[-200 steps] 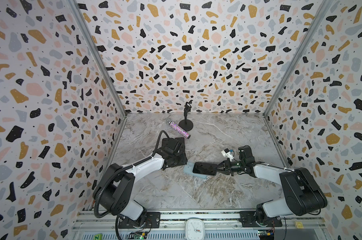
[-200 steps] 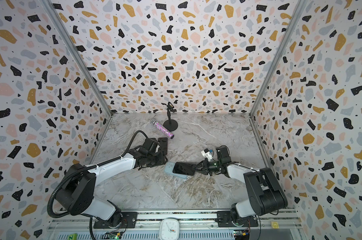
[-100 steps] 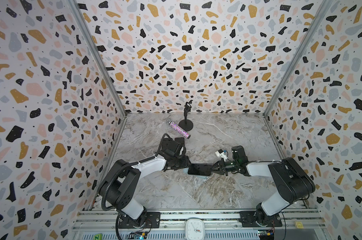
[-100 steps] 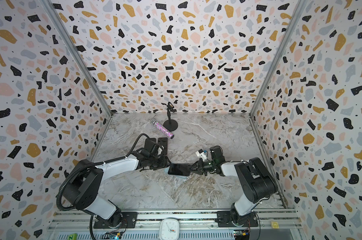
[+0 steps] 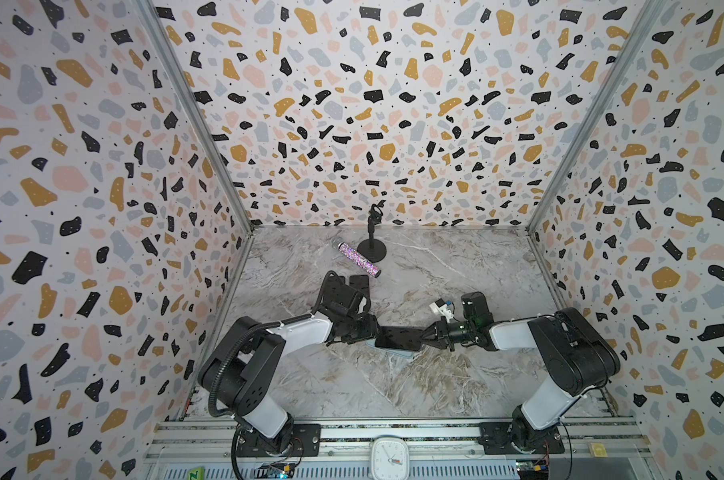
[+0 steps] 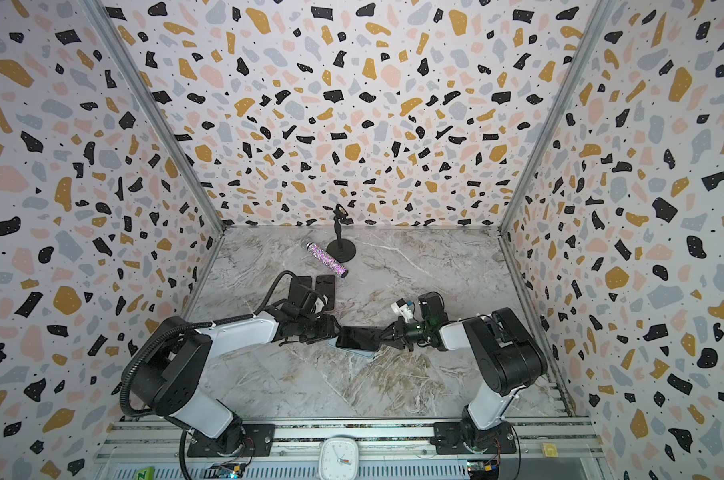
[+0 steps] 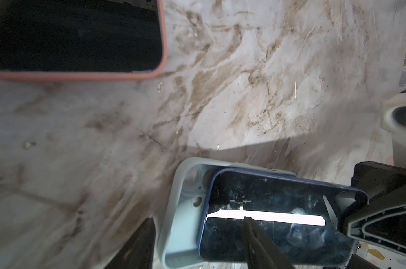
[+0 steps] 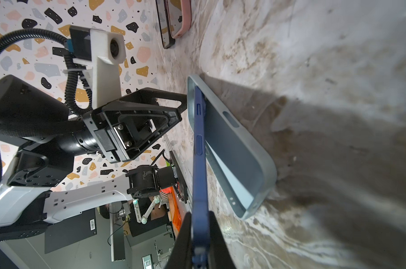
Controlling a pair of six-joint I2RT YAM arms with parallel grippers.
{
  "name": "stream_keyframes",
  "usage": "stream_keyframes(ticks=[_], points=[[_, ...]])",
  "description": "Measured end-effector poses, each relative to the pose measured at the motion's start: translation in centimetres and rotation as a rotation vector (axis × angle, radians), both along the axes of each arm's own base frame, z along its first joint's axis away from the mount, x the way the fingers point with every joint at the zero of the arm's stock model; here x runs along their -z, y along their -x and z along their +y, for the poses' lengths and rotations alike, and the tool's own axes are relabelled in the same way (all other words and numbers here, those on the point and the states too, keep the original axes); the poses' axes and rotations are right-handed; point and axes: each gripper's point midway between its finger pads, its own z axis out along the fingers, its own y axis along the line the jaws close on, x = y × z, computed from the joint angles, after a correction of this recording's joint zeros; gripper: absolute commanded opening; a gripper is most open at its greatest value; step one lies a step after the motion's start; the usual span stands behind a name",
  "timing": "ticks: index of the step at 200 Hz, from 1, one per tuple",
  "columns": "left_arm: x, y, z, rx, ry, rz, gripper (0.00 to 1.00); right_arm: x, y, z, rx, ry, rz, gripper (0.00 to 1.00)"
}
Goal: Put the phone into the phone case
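At the centre of a top view, the phone [image 5: 397, 337] is clamped by the right hand [image 5: 424, 334] and tilted into the case [image 5: 393, 353]; the left hand [image 5: 373, 332] is spread open.

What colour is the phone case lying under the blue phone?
The phone case is pale blue-grey. It shows best in the right wrist view.

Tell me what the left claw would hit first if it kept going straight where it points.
Probably the phone case: its end lies right ahead of the left claw, perhaps already touching; the phone follows.
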Motion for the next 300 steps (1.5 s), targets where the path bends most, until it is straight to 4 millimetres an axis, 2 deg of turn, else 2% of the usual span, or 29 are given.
stream_keyframes(ticks=[108, 300], points=[[0.2, 0.0, -0.3, -0.026, 0.053, 0.000, 0.57, 0.3, -0.1, 0.7, -0.003, 0.006, -0.010, 0.00], [0.2, 0.1, -0.3, -0.051, 0.088, -0.021, 0.55, 1.6, -0.4, 2.0, -0.008, 0.015, 0.010, 0.00]])
